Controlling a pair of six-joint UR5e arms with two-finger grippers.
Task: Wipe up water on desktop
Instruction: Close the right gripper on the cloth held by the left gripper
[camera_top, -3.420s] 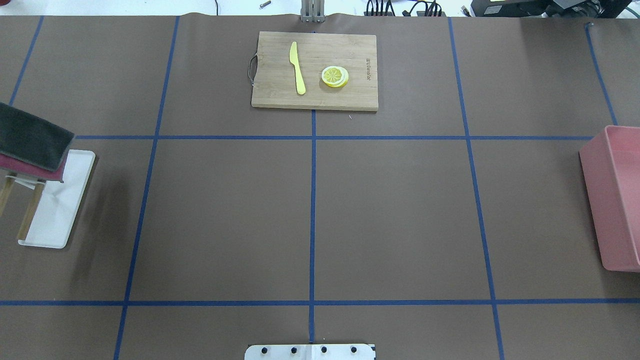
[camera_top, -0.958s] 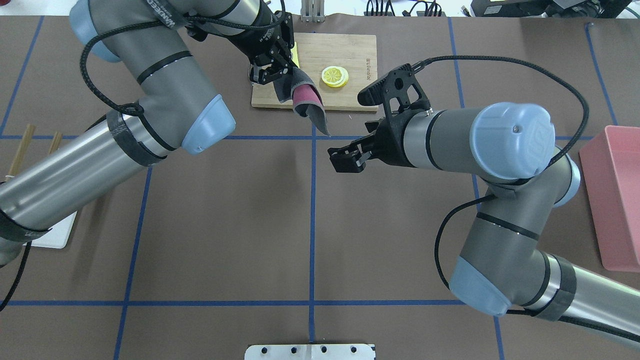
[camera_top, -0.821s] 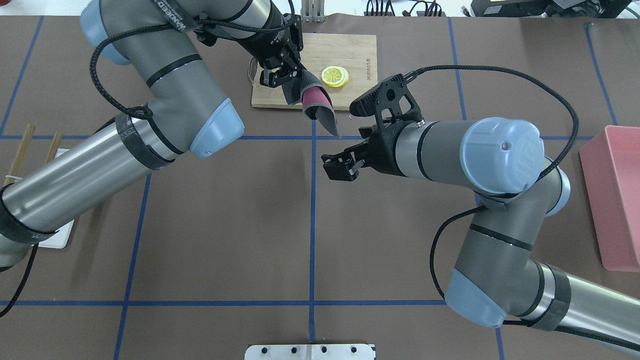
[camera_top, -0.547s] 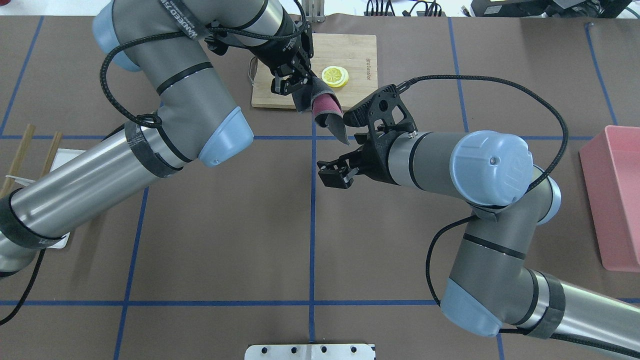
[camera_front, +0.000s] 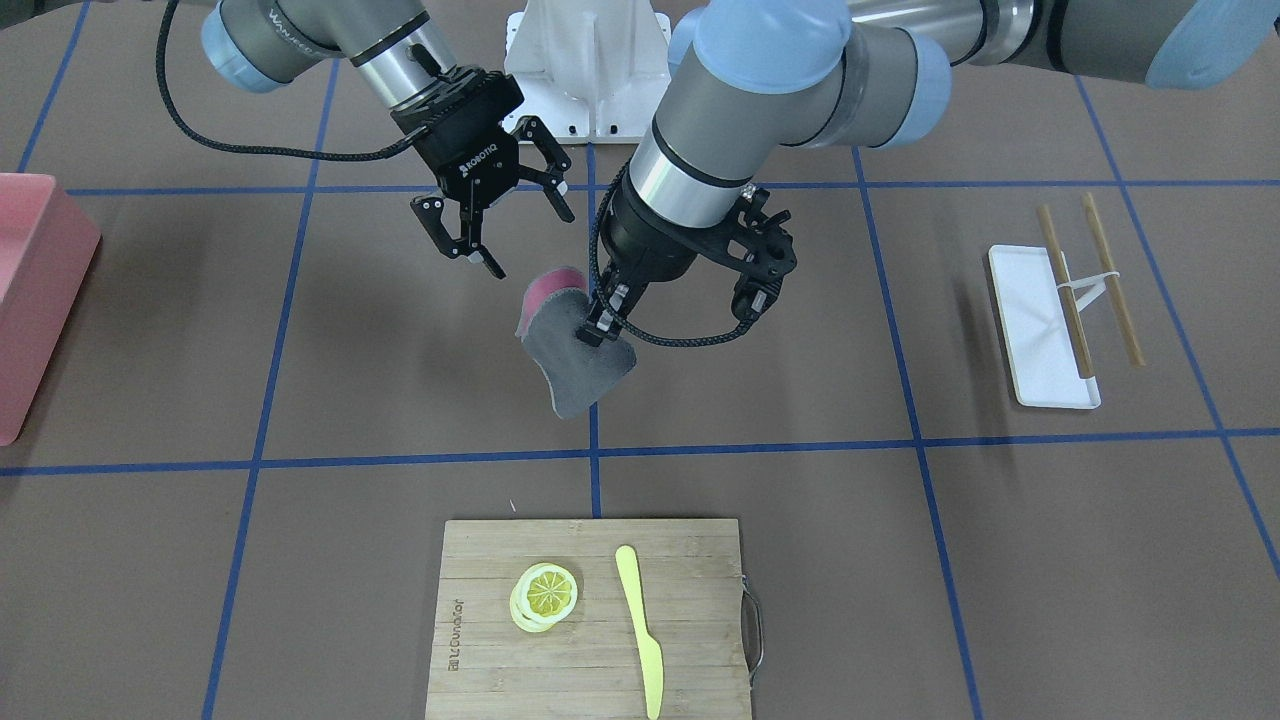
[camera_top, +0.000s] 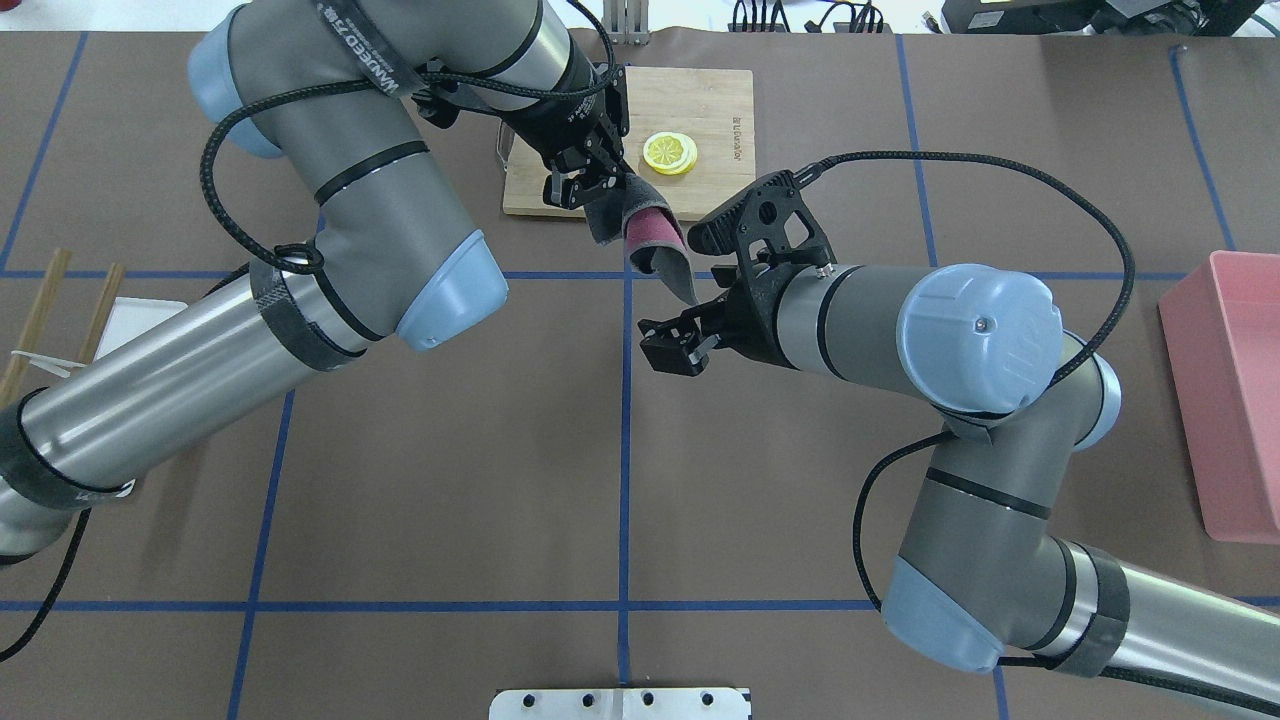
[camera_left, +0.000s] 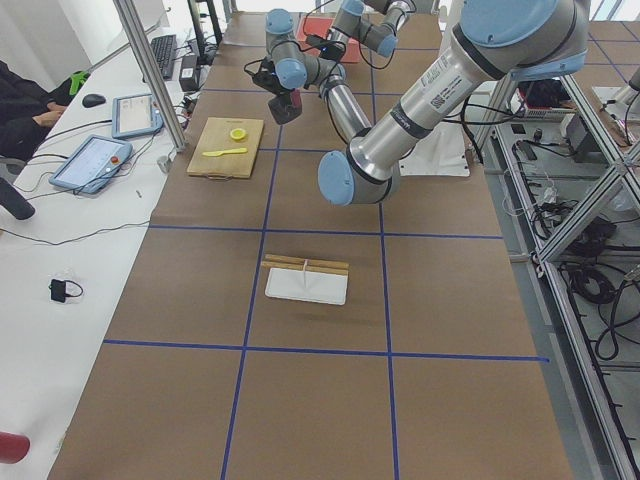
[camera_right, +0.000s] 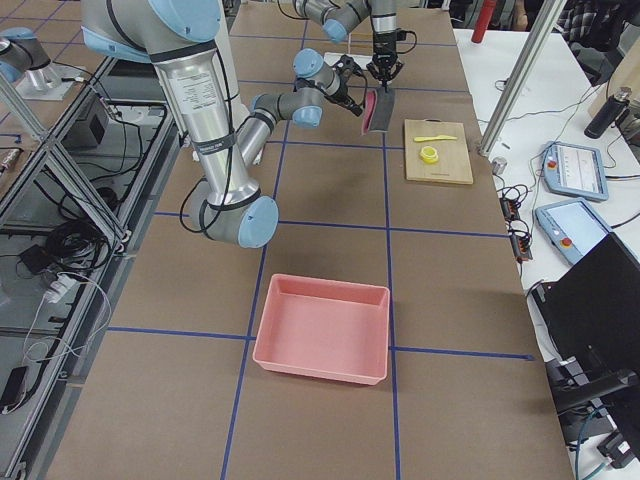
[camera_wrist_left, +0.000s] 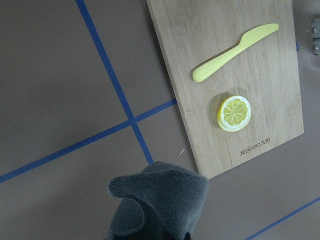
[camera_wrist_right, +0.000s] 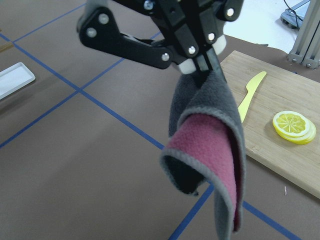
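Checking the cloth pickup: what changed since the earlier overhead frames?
Both arms came in. The left gripper took the cloth off the rack and carried it rightward toward the cutting board. The open right gripper edged left toward it. Knife, lemon slices, pink bin unmoved.

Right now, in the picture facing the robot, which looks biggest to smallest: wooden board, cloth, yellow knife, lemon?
1. wooden board
2. cloth, though it hangs nearer the camera
3. yellow knife and lemon look alike: knife longer, lemon wider
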